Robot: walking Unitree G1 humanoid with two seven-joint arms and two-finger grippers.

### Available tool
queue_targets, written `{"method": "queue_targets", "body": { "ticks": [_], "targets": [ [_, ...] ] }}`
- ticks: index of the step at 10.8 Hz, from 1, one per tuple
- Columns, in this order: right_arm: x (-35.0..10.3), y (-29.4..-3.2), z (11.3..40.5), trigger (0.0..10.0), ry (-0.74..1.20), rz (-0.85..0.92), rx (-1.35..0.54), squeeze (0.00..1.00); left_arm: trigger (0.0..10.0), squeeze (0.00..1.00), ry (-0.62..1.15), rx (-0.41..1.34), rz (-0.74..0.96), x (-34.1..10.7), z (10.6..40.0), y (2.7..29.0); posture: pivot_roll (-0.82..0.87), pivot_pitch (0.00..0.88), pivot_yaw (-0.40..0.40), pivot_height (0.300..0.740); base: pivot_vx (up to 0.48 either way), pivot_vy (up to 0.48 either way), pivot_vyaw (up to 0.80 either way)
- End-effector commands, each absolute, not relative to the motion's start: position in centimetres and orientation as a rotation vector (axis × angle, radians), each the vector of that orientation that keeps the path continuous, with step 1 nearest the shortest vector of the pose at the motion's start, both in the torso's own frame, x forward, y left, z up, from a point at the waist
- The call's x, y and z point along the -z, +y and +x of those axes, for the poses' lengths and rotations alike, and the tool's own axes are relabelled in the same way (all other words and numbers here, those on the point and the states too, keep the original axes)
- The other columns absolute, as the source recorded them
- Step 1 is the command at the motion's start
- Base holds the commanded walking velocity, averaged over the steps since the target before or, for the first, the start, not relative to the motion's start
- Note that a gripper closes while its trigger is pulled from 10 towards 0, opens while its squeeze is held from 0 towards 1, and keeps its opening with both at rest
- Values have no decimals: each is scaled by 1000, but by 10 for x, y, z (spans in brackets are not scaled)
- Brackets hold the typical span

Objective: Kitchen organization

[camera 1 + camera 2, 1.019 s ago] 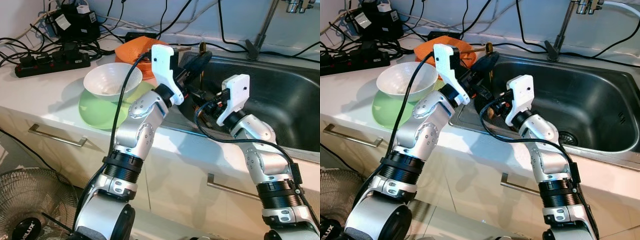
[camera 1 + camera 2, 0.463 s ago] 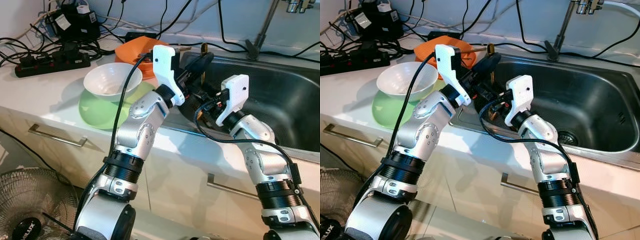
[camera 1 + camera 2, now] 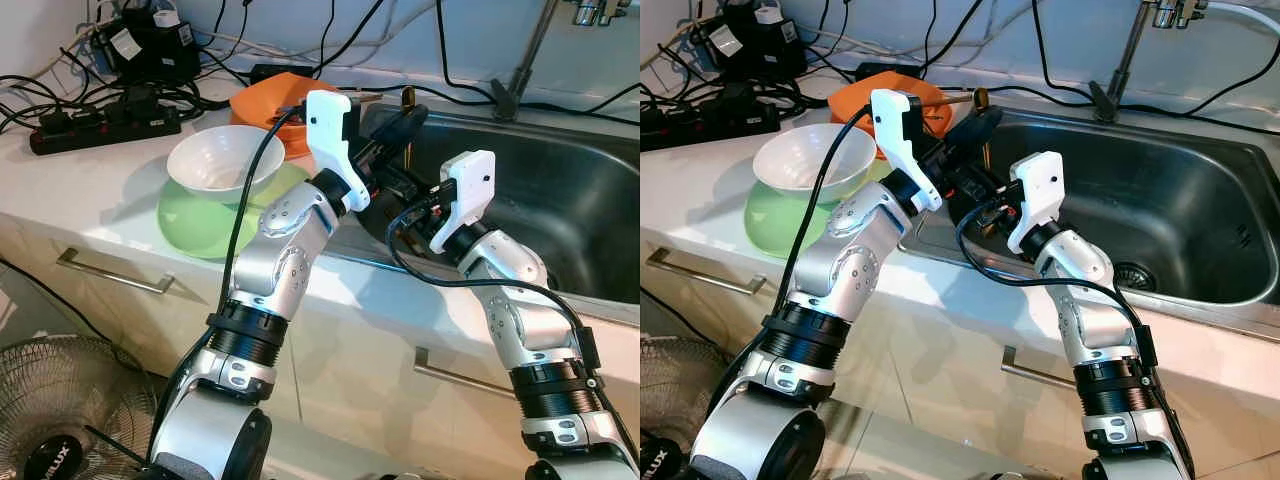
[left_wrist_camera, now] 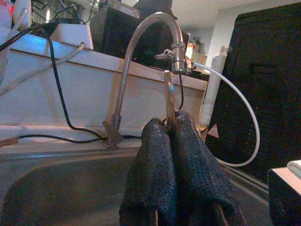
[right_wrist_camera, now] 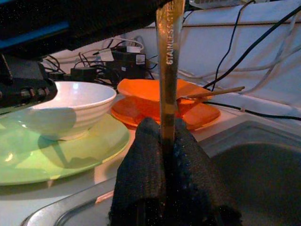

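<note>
— Where is the steel utensil (image 5: 168,70) held?
— Over the sink's (image 3: 1200,215) near-left corner, clamped upright by the right gripper (image 5: 164,155).
— And the left gripper (image 4: 171,155)?
— Closed on the same handle just beyond, its axis running up between both grips.

White counter (image 3: 100,175) with drawers, steel sink (image 3: 560,200), floor fan (image 3: 60,410).

Bright, even room light; head views sharp, wrist views dimmer, with the near black fingers (image 5: 174,183) blurred.
</note>
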State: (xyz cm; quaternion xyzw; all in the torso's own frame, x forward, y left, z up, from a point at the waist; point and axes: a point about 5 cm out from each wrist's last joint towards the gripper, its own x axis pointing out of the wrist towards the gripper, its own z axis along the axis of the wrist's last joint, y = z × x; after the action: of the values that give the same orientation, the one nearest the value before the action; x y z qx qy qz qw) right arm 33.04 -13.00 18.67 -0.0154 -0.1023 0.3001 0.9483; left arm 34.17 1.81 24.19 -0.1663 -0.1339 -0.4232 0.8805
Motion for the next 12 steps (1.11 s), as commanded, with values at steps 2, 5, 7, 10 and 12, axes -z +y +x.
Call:
{"method": "queue_targets", "body": {
  "ticks": [2, 5, 7, 10, 12],
  "targets": [
    [-189, -133, 334, 0, -214, -42, -580, 0, 10000, 1000, -299, 888, -343, -247, 341, 18, 23, 16, 36, 740, 0, 0, 0],
    [-193, -142, 342, 0, -226, -35, -489, 0, 10000, 1000, -297, 890, -350, -246, 340, 19, 26, 14, 35, 740, 0, 0, 0],
    [-194, -146, 347, 0, -227, -31, -452, 0, 10000, 0, -301, 870, -343, -246, 340, 22, 28, 15, 33, 740, 0, 0, 0],
    [-194, -160, 357, 10000, -209, -35, -340, 0, 10000, 0, -292, 828, -340, -241, 343, 31, 25, 13, 35, 740, 0, 0, 0],
    [-190, -192, 374, 10000, -145, -46, -121, 0, 10000, 0, -244, 783, -290, -227, 343, 44, 25, 11, 37, 740, 0, 0, 0]
  ]
}}
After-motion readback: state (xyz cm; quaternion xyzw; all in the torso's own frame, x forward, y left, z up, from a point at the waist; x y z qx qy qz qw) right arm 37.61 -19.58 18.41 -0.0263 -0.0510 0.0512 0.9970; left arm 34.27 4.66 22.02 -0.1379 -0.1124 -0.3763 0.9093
